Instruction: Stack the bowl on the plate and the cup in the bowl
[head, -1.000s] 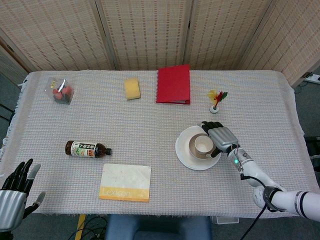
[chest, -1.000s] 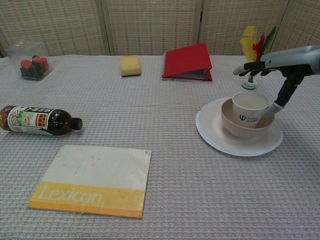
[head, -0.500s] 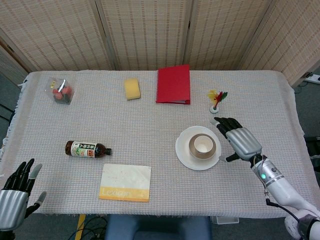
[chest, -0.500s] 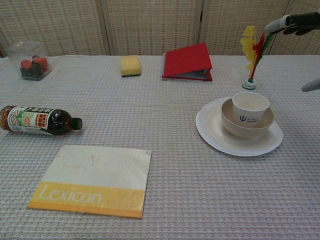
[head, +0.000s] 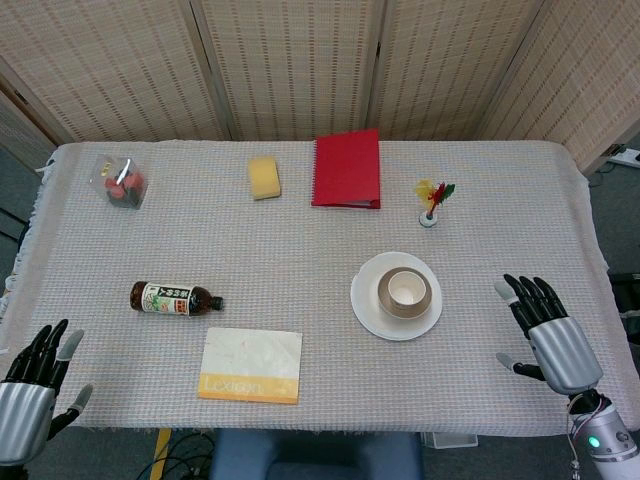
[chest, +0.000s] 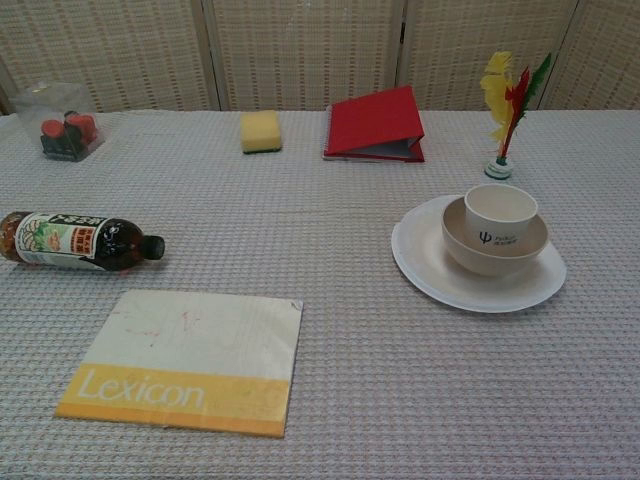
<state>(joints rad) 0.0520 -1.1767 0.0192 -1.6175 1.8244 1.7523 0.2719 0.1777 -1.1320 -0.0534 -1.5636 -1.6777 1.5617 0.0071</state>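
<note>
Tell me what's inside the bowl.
A white cup stands upright in the bowl, which sits on the plate. The cup covers the bowl's bottom, so nothing beneath it shows.

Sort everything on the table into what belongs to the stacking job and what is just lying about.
Job: plate, bowl on it, cup in the bowl.

Lying about: bottle, Lexicon book, red folder, sponge, feather toy, clear box.

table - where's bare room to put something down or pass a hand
Free: the middle stretch between the bottle and the plate; the near right corner, between the plate and the right hand; the strip between the sponge and the bottle. Tighter: the gap between the red folder, the feather toy and the plate.
</note>
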